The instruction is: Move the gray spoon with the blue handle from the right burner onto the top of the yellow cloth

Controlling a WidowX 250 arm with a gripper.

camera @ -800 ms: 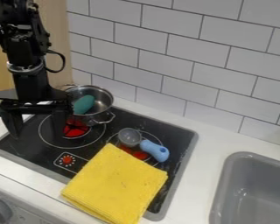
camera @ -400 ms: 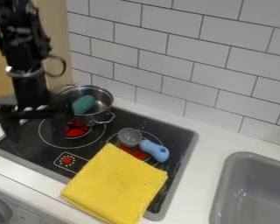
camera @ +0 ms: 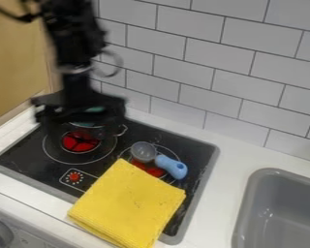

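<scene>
The black gripper (camera: 84, 131), blurred, hangs over the back left of the stove with its fingers spread apart. Behind it is the metal pot (camera: 122, 130), mostly hidden, with its right handle showing. Bits of a teal object (camera: 87, 124) inside the pot show around the gripper's body. Whether the fingers touch the pot or the teal object, I cannot tell. To the right, a blue-handled spoon with a grey round bowl (camera: 171, 166) lies on the right burner. A folded yellow cloth (camera: 128, 203) covers the stove's front right part.
The black stove (camera: 38, 157) has a grey rim and red burner marks. A grey sink (camera: 248, 206) is set into the white counter (camera: 216, 189) at the right. White tiled wall (camera: 203, 63) rises behind, and a wooden panel (camera: 15, 63) stands at the left.
The gripper has moved right and toward the back, from the stove's left side to in front of the pot, which it now largely covers. The cloth and spoon have stayed put.
</scene>
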